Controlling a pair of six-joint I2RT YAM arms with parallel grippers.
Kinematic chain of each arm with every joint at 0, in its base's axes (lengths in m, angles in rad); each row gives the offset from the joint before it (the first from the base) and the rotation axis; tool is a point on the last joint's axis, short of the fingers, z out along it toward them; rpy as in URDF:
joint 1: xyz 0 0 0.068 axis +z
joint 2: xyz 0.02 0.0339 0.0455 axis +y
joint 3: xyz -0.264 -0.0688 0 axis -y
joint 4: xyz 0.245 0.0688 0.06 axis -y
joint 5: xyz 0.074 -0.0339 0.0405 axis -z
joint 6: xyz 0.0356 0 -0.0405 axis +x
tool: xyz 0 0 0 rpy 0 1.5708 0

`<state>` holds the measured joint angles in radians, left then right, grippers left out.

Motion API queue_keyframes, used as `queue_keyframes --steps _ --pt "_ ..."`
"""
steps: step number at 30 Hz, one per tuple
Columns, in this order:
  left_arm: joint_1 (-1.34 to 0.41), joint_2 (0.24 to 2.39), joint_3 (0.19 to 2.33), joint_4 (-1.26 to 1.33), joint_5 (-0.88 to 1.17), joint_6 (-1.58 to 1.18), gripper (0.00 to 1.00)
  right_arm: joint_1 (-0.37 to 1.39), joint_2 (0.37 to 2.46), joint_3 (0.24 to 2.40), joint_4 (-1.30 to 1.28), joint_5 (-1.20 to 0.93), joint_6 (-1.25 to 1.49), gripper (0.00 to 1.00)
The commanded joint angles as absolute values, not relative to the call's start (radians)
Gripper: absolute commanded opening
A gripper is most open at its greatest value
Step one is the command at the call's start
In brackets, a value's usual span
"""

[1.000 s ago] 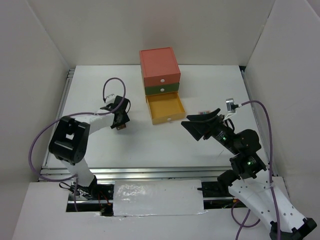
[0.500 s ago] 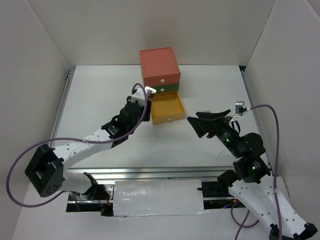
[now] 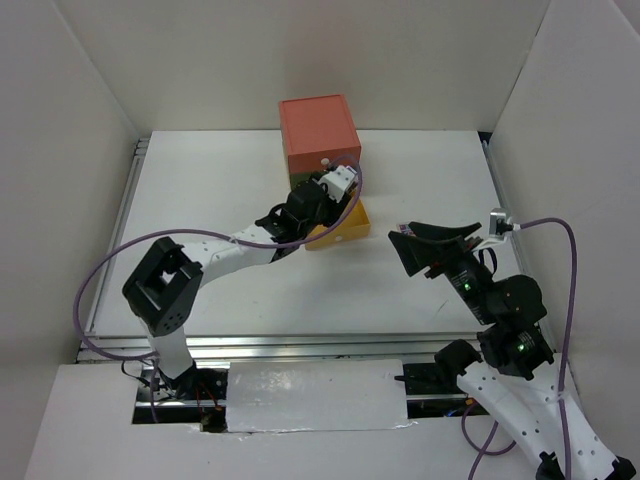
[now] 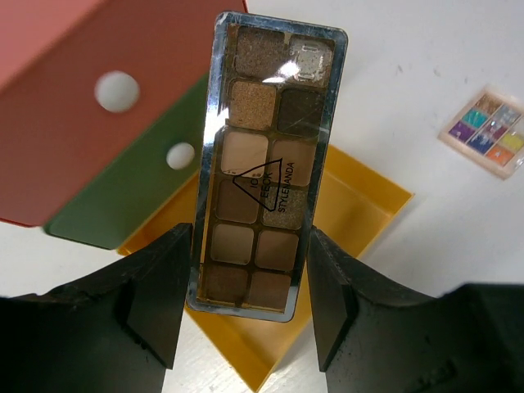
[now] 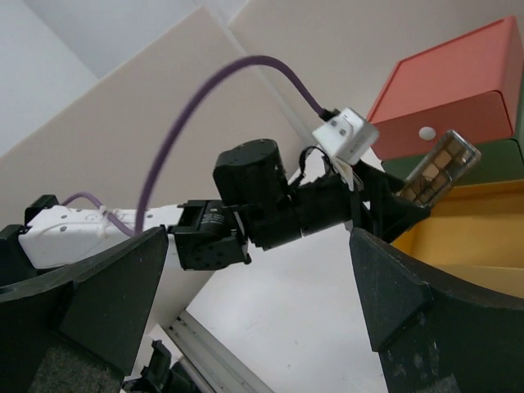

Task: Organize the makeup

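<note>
Over the open yellow drawer (image 4: 360, 205) of the drawer box (image 3: 318, 125), the brown eyeshadow palette (image 4: 262, 164) is gripped at its lower end by the left pincer (image 4: 250, 254). The placing step is judged to be in hand: next, the palette should be lowered into the drawer and released. Further right, a multicolour palette (image 4: 489, 131) is seen on the white surface (image 4: 409, 82). The right pincer (image 3: 428, 243) is spread wide, with nothing held.

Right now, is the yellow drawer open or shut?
Open: yellow drawer juts past the green drawer, floor visible around the brown palette.
</note>
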<state>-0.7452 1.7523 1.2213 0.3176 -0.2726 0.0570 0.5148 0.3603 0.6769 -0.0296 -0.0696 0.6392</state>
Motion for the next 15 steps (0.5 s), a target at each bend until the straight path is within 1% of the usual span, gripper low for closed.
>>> queue_keyframes --steps 1,3,6,8,10,11,12,14,15 --pt "-0.75 1.805 1.244 0.405 -0.258 0.072 0.06 0.522 0.347 0.729 -0.057 -0.043 0.597 1.0" --pt "-0.75 1.825 1.238 0.426 -0.288 0.061 0.06 0.52 0.345 0.742 -0.069 -0.046 0.591 1.0" --pt "-0.75 1.87 1.255 0.414 -0.296 0.058 0.11 0.522 0.347 0.749 -0.078 -0.041 0.581 1.0" --pt "-0.75 1.884 1.262 0.41 -0.295 0.057 0.17 0.52 0.347 0.749 -0.078 -0.041 0.58 1.0" --pt "-0.75 1.89 1.259 0.403 -0.288 0.055 0.26 0.522 0.345 0.747 -0.077 -0.046 0.581 1.0" --pt "-0.75 1.887 1.246 0.406 -0.284 0.055 0.39 0.522 0.347 0.749 -0.075 -0.051 0.583 1.0" --pt "-0.75 1.876 1.236 0.419 -0.284 0.052 0.48 0.522 0.348 0.749 -0.074 -0.054 0.583 1.0" --pt "-0.75 1.864 1.206 0.434 -0.296 0.048 0.64 0.522 0.353 0.752 -0.072 -0.06 0.584 1.0" --pt "-0.75 1.856 1.198 0.448 -0.313 0.048 0.74 0.52 0.356 0.755 -0.071 -0.064 0.584 1.0"
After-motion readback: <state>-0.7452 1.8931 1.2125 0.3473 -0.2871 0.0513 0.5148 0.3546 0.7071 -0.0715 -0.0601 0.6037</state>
